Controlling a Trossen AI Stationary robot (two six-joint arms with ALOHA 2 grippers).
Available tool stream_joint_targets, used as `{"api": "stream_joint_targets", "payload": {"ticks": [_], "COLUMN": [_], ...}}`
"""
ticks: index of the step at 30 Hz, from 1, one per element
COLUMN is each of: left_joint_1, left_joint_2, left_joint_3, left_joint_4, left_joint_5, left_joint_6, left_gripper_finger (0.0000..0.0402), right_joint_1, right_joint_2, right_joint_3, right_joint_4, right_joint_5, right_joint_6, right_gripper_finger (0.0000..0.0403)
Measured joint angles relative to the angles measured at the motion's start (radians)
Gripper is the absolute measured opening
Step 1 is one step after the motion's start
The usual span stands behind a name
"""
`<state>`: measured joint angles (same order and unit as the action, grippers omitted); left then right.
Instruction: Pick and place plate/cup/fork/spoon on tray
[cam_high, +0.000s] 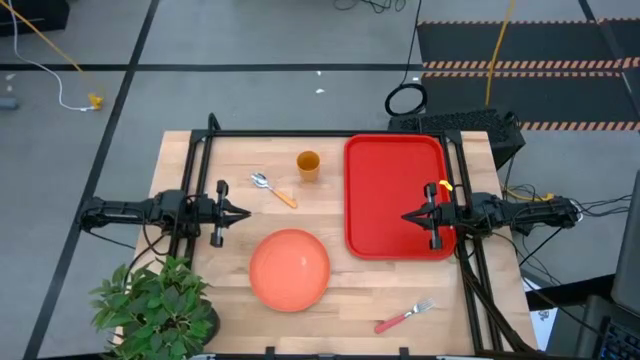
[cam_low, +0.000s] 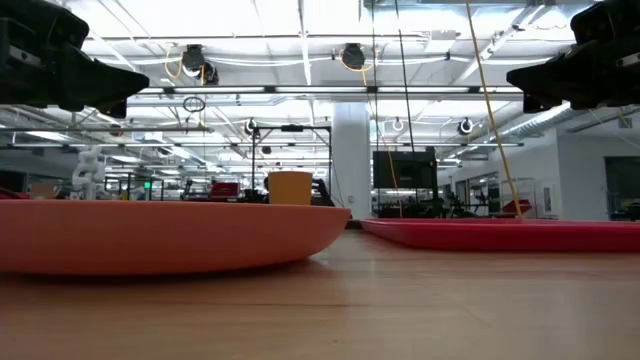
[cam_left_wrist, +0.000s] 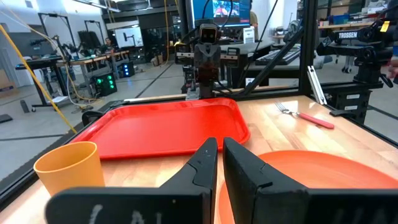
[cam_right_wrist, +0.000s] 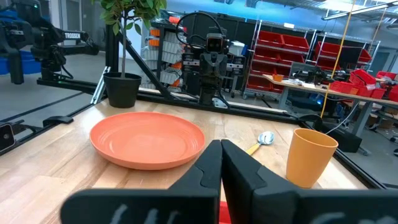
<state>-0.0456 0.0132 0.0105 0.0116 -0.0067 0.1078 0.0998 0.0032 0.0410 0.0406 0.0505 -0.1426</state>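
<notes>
1. Our left gripper (cam_high: 243, 212) waits closed and empty beside the plate (cam_high: 289, 268).
2. The spoon (cam_high: 272, 188) and cup (cam_high: 308, 165) lie unplaced nearby.
3. The tray (cam_high: 392, 190) is bare; our right gripper (cam_high: 408, 215) hovers closed above it.
4. The fork (cam_high: 403, 317) lies near the front edge.

Two slim black robot arms, the left arm (cam_high: 150, 212) and right arm (cam_high: 510, 213), trail dark cables; the right carries a yellow tag (cam_high: 444, 186).
</notes>
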Motion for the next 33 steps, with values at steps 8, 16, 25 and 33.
{"api": "stream_joint_targets", "payload": {"ticks": [8,16,25,33], "left_joint_1": [0.000,0.000,0.000,0.000], "left_joint_2": [0.000,0.000,0.000,0.000], "left_joint_3": [0.000,0.000,0.000,-0.001], "left_joint_4": [0.000,0.000,0.003,0.014], "left_joint_5": [0.000,0.000,-0.001,-0.002], "left_joint_6": [0.000,0.000,0.097,0.092], "left_gripper_finger": [0.0031,0.0031,0.0031,0.0031], "right_joint_1": [0.000,0.000,0.000,0.000], "right_joint_2": [0.000,0.000,0.088,0.364], "right_joint_3": [0.000,0.000,0.194,0.533], "right_joint_4": [0.000,0.152,0.170,0.032], "right_joint_5": [0.000,0.001,0.004,0.066], "right_joint_6": [0.000,0.025,0.126,0.161], "right_gripper_finger": [0.0000,0.0000,0.0000,0.0000]}}
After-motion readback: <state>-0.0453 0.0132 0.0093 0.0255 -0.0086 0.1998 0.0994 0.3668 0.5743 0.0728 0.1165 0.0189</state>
